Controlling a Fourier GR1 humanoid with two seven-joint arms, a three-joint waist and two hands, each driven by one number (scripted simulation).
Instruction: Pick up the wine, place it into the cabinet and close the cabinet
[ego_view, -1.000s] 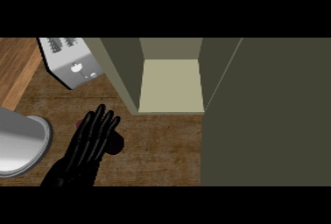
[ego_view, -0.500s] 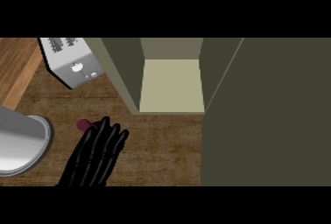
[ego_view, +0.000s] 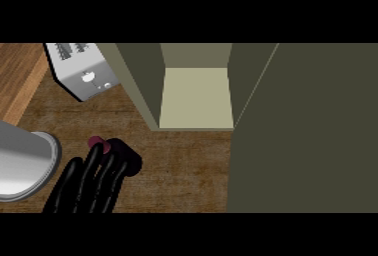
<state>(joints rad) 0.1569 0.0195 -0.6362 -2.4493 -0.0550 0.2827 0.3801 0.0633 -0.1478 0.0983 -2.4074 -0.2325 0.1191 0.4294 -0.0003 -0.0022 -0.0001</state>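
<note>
While only one hand shows in the head view, entries below cover what is visible.

Hand in view: left hand (ego_view: 92, 182), entering from the lower edge at the view's left.
Finger state: fingers long and close together, bent over at the tips; whether they clasp anything cannot be told.
Wine: wine (ego_view: 97, 143), a dark red rounded part showing just past the fingertips, touching them; much of the dark bottle body also shows to the right of it.
Counter: brown counter (ego_view: 184, 160) beneath hand and wine.
Cabinet: cabinet (ego_view: 196, 97) ahead, to the right of the wine, pale inner floor exposed.
Cabinet door: door (ego_view: 306, 130) swung open, filling the view's right.
Toaster: toaster (ego_view: 81, 70) at upper left.
Pot: grey metal pot (ego_view: 22, 165) at the left edge, just beside the hand.
</note>
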